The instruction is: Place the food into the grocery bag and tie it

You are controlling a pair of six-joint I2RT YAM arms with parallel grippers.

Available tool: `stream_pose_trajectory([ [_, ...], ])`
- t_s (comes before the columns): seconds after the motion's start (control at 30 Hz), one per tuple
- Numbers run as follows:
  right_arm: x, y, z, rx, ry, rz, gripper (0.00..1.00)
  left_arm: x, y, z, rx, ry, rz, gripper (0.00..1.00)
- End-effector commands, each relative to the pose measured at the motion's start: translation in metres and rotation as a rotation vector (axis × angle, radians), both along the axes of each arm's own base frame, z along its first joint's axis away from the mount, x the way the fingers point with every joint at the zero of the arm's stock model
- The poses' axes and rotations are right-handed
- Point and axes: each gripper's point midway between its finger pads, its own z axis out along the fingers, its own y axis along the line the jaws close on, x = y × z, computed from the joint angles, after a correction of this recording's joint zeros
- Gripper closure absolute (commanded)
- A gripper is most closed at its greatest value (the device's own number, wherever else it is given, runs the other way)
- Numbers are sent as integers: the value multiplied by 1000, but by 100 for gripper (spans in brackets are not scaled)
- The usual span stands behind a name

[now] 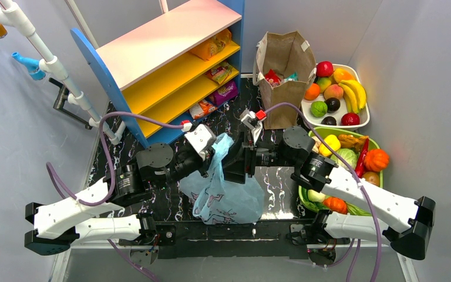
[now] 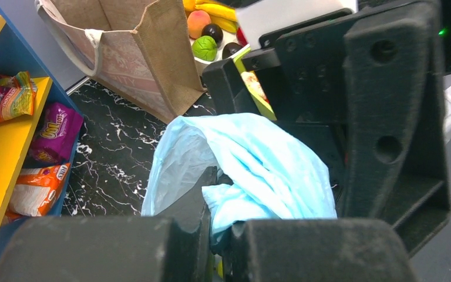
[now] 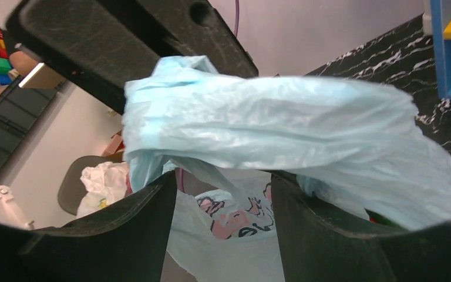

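The light-blue grocery bag [image 1: 228,197] sits slumped on the dark marble table between my arms, its top drawn up. My left gripper [image 1: 216,153] is shut on a bunched handle of the bag [image 2: 252,170]; in the left wrist view the plastic spills out from the left gripper [image 2: 220,200]. My right gripper [image 1: 235,160] faces it, open. In the right wrist view a stretched band of the bag [image 3: 270,123] lies across the tips of the right gripper [image 3: 222,182], nothing pinched. Red and teal food packets [image 1: 273,77] show in the brown paper bag. What lies inside the grocery bag is hidden.
A brown paper bag [image 1: 282,64] stands behind the grippers. A blue and yellow shelf [image 1: 170,64] with snack packets is at the back left. A white tray [image 1: 361,120] and a green basket [image 1: 376,144] of plastic fruit and vegetables sit on the right.
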Motion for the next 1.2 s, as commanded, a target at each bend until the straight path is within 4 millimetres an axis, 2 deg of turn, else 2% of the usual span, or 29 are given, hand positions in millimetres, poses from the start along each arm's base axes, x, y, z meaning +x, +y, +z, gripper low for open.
stream_pose_trajectory([
  [0.0,1,-5,44,143,-194,-44,31,5,4,27,-66,-27,37,100],
  [0.1,4,-3,51,156,-210,-56,29,6,3,28,-75,-24,43,100],
  [0.23,17,0,59,170,-215,-126,26,7,3,29,-76,-19,50,100],
  [0.53,44,8,68,192,-215,-275,25,9,3,33,-103,7,73,100],
  [0.73,55,10,85,238,-251,-339,27,11,8,32,-112,12,98,100],
  [0.97,58,14,96,230,-299,-340,43,9,12,34,-122,-4,95,100],
  [1.1,55,15,105,248,-333,-327,67,10,14,34,-136,5,103,100],
  [1.17,53,17,107,245,-338,-307,74,12,14,32,-132,9,118,100],
])
